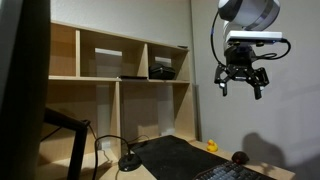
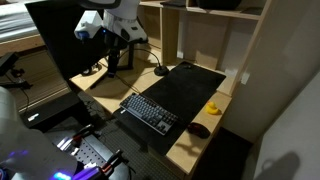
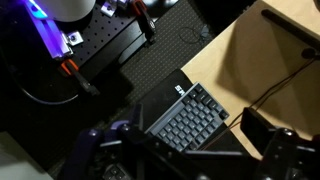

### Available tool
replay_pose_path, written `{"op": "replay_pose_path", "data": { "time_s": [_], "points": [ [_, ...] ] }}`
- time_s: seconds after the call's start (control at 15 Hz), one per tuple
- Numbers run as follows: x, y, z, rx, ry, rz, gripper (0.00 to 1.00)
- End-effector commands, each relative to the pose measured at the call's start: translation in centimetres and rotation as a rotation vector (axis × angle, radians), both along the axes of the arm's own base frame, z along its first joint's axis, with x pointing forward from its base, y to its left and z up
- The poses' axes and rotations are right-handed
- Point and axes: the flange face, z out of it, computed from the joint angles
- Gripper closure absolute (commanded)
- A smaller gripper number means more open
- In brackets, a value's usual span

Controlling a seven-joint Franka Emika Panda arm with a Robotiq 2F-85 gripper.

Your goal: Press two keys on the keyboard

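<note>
Your end effector (image 1: 241, 82) hangs high above the keyboard (image 2: 150, 112), well apart.
Fingers spread wide, holding nothing; the keyboard lies flat on the table (image 2: 230, 95), desk mat (image 2: 185, 88) just beneath it.

Below my gripper (image 1: 240, 88), itself matt black, the keyboard (image 3: 188, 118) looks like matt dark plastic with dull grey-black keys. The mat (image 2: 185, 88) under it, also beneath me, is smooth and matt black. The desk (image 3: 262, 55) under both is pale wood with a smooth face. The shelf (image 1: 100, 62), off to the gripper's side, is the same light wood. The shell (image 1: 250, 12) above the gripper is smooth white plastic with a slight sheen. The duck (image 2: 213, 107) below looks like shiny yellow plastic. The wall (image 1: 300, 110) behind the gripper is matt grey.
</note>
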Motion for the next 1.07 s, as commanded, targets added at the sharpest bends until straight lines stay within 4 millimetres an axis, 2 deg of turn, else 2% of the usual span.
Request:
{"op": "replay_pose_path", "data": {
  "time_s": [0.0, 0.67, 0.8, 1.0],
  "points": [
    [0.0, 0.0, 0.1, 0.003, 0.002, 0.000, 0.00],
    [0.1, -0.1, -0.1, 0.005, 0.006, 0.001, 0.00],
    [1.3, -1.0, -6.5, -0.036, 0.104, -0.095, 0.00],
    [1.1, -1.1, -12.8, -0.053, 0.139, -0.181, 0.00]
  ]
}}
